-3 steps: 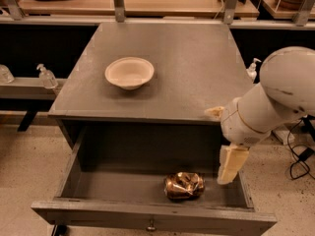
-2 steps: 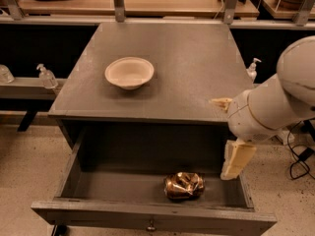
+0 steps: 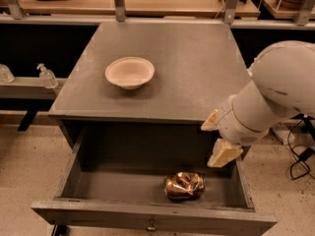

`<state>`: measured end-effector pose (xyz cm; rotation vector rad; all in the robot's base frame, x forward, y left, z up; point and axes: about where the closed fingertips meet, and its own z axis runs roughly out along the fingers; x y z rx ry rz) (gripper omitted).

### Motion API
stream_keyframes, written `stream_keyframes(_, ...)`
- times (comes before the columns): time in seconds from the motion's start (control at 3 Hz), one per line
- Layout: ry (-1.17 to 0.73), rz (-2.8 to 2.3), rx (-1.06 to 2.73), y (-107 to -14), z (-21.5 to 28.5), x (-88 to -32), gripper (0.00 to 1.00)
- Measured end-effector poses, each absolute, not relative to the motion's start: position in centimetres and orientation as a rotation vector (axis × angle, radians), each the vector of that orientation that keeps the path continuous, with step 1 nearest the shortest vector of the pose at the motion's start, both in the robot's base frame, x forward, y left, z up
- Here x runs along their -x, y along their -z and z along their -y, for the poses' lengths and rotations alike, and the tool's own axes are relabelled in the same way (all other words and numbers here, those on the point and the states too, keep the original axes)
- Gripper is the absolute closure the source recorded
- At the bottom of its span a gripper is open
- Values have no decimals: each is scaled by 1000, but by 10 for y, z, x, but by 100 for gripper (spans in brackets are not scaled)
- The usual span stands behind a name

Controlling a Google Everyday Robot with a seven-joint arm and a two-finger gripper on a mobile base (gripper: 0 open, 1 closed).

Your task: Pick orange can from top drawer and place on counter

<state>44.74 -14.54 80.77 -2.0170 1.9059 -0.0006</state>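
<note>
- Compared with the earlier frames, the gripper (image 3: 217, 137) now sits slightly further left, and its two fingers appear closer together. The can, bowl and drawer have not moved.
- Far left: a small clear pump bottle (image 3: 47, 75) stands on a pale ledge beside the counter.
- Left of centre: a cream shallow bowl (image 3: 129, 72) rests upright on the counter (image 3: 187, 58), well back from the front edge.
- Below the counter: the drawer (image 3: 69, 173) is pulled fully out, with a small metal knob (image 3: 151, 225) on its front panel.
- Right of centre: the can (image 3: 184, 186), copper-orange and crumpled, lies on the drawer floor close to the front panel. Nothing touches it.
- Right: the gripper hangs at the counter's front edge, above the drawer's right rear corner. It is above and to the right of the can and apart from it. Its two tan fingers (image 3: 224, 154) stand apart with nothing between them.
- Far right: the white arm (image 3: 275, 92) rises out of frame, and black cables (image 3: 301, 156) lie on the speckled floor.
</note>
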Motion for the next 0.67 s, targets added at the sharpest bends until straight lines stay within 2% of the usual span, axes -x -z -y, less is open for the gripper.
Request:
stream_keyframes(0.33,-34,-1954,2085,-776,142,-441,45)
stream_keyframes(0.67,-90,-1959,2162,-728,138,-430,41)
